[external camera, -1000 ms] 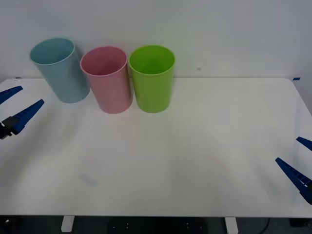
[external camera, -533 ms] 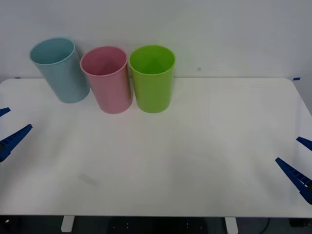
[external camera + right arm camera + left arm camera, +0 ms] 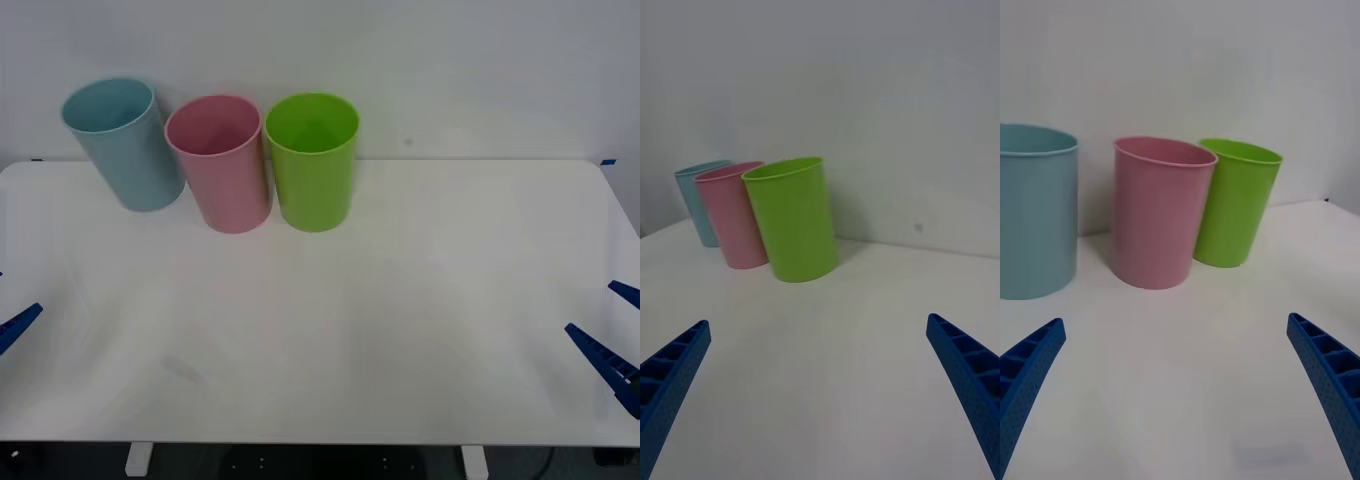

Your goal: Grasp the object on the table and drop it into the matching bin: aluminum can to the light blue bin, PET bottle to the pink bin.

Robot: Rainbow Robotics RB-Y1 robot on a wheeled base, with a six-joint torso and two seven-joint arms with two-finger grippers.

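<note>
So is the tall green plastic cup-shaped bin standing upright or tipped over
Upright. The tall green plastic cup-shaped bin stands on its base on the white table, its round open mouth facing up, next to the pink bin.

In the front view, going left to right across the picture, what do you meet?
left gripper → light blue bin → pink bin → green bin → right gripper, all over the white table.

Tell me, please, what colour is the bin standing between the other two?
Pink: the tall pink plastic bin, clearest in the left wrist view.
</note>
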